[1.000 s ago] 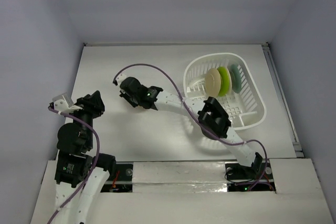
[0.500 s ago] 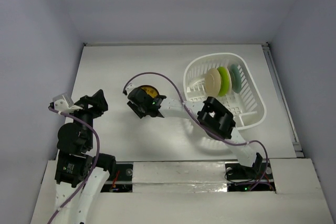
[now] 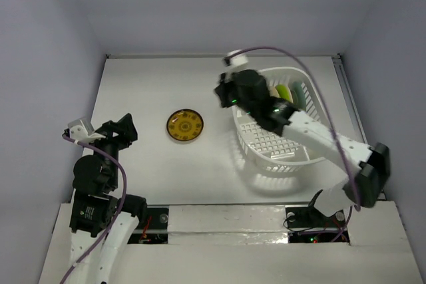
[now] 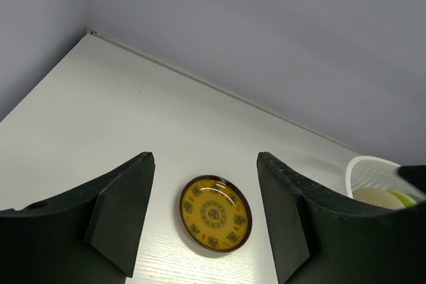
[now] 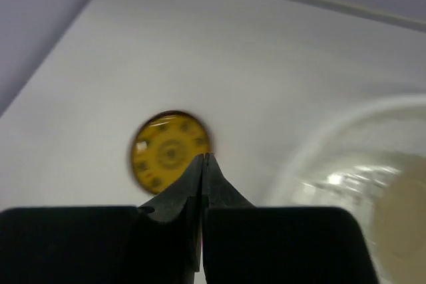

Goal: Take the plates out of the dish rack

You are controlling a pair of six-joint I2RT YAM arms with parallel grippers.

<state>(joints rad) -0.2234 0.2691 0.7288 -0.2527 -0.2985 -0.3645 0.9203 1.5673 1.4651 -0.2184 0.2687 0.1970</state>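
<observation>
We see the amber plate (image 3: 185, 126) flat on the table (image 3: 133, 84), face up, well apart from the basket (image 3: 266, 143) & already unloaded. Three are left in the basket, standing on edge in a row at its far end: cream plate (image 4: 375, 198), green plate (image 3: 284, 91), teal plate (image 3: 300, 95). The cream one is nearest the arm & mostly hidden by it in the top view.

The right gripper (image 5: 203, 159) is empty w/ fingers pressed together, no gap. Its wrist hangs over the basket's left rim, close to the cream plate. The left gripper (image 4: 205, 159) is spread wide & holds nothing. It sits near the table's left side, aimed at the amber plate but well short of it.

Handling, our guess: the plates are small, stiff, prob. light. The surface looks glossy, so slick under the pads, & may chip if dropped; we can't tell the material. The best hold is the top of the rim, one finger on each face, since they stand upright w/ narrow gaps btw them. The cream plate is outermost, so its free face leaves room for one finger; the other must slip in beside the green plate. The jaws need opening first. The basket looks light too & may shift if a plate snags, so we'd lift straight up.
</observation>
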